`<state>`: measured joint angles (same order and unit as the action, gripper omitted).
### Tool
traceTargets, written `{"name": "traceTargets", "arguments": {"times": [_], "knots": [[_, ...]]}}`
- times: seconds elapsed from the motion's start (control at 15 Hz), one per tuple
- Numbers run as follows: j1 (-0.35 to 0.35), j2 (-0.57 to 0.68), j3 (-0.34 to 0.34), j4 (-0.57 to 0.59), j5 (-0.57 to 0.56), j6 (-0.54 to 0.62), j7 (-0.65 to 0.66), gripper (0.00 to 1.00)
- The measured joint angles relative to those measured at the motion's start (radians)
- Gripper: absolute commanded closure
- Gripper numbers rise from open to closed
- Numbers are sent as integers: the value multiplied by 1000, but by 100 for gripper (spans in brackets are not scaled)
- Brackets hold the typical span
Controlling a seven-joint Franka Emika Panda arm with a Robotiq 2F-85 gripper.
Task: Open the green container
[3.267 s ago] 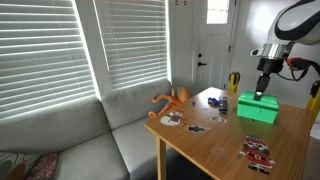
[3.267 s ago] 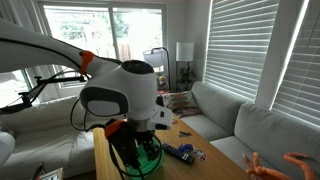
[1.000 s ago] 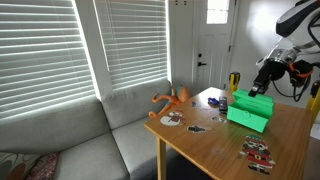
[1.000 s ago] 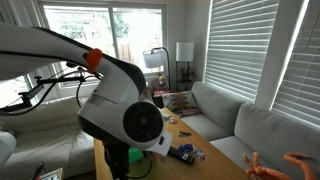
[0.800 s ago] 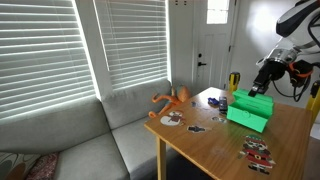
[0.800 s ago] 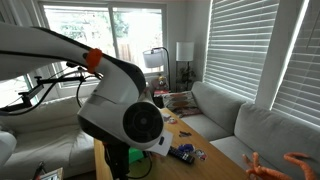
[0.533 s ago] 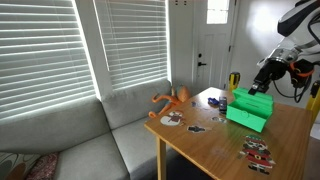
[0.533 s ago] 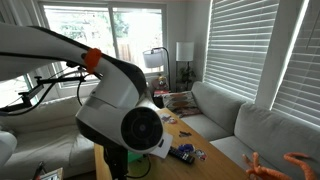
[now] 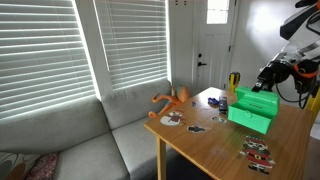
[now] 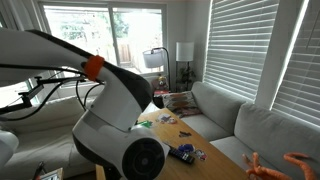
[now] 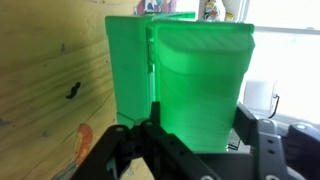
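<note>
The green container stands on the wooden table at its far side. Its green lid is raised off the base. My gripper is right above the lid and holds it. In the wrist view the gripper is shut on the green lid, with one finger on each side. The open green box shows just behind the lid. In an exterior view my arm hides the container.
A yellow bottle stands behind the container. An orange toy figure lies on the sofa, and a blue item and small picture cards lie on the table. A grey sofa adjoins the table's edge.
The gripper has swung up and to the right with the lid, which now sits higher over the base. In the close exterior view the arm has dropped lower in the frame.
</note>
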<state>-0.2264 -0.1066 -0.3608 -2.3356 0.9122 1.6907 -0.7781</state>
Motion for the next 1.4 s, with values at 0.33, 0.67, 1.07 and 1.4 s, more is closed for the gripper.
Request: {"name": "traceTargets", "arguments": {"times": [0.33,0.67,1.07,1.4], "knots": [[-38,73,-2,17,40,-93,0,30],[-45,96,-2,30,49,-110,0,30],[-49,106,-1,32,57,-111,-2,55],[-71,137,-2,33,104,-139,-39,55]]}}
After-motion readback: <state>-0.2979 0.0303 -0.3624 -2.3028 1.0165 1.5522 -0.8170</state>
